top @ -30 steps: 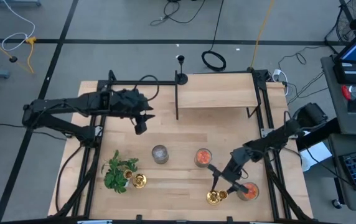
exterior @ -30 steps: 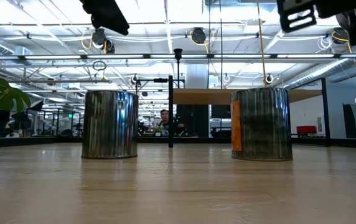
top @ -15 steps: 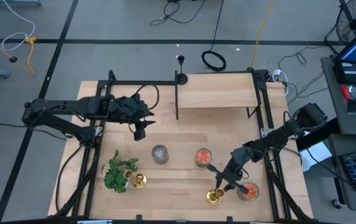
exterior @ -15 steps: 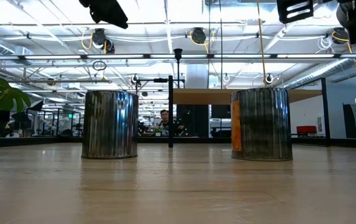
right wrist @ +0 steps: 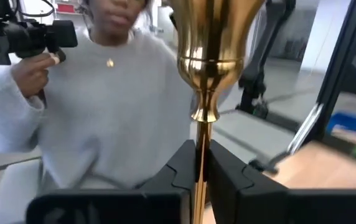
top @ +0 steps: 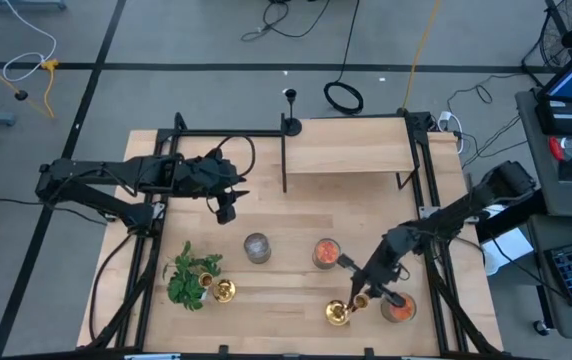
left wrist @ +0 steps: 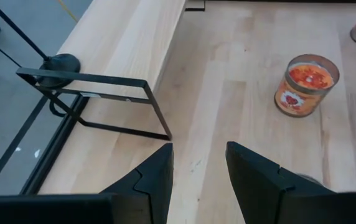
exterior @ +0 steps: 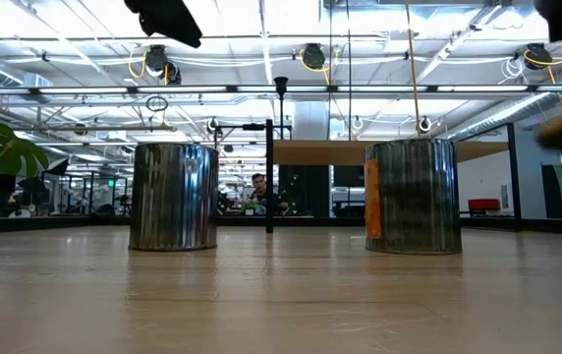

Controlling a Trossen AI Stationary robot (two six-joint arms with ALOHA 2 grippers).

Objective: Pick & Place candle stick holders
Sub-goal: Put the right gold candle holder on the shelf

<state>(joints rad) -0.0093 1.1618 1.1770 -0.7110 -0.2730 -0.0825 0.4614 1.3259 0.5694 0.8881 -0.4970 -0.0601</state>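
My right gripper (right wrist: 201, 163) is closed hard on the thin stem of a gold holder (right wrist: 210, 50); the stem runs up between my two fingers (right wrist: 178, 171) and the cup top sits well above them. From overhead, my gripper (top: 362, 296) has the holder (top: 340, 314) at the near edge of the table, its base just beyond my fingertips and just beside an orange candle jar (top: 398, 308). I judge the holder is plumb in my grasp rather than tilted, though I cannot tell whether the base touches the wood.

The risks as I see them. The stem is slim and shiny, so it could twist or slide down between my fingers if I swing quickly. The heavy base hangs below my grip, which would make it pivot. The jar beside my fingers could be knocked if I move sideways before rising. A person (right wrist: 112, 118) holding a black controller arm's handle stands beyond the table on my side, so a dropped holder could roll off that edge.

The second gold holder (top: 224, 291) stands far off by the plant (top: 188, 275), and the black holder (top: 290, 113) stands at the shelf's end.

My left gripper (left wrist: 198, 163) hovers with fingers apart, holding nothing, ahead of it another candle (left wrist: 305, 84).
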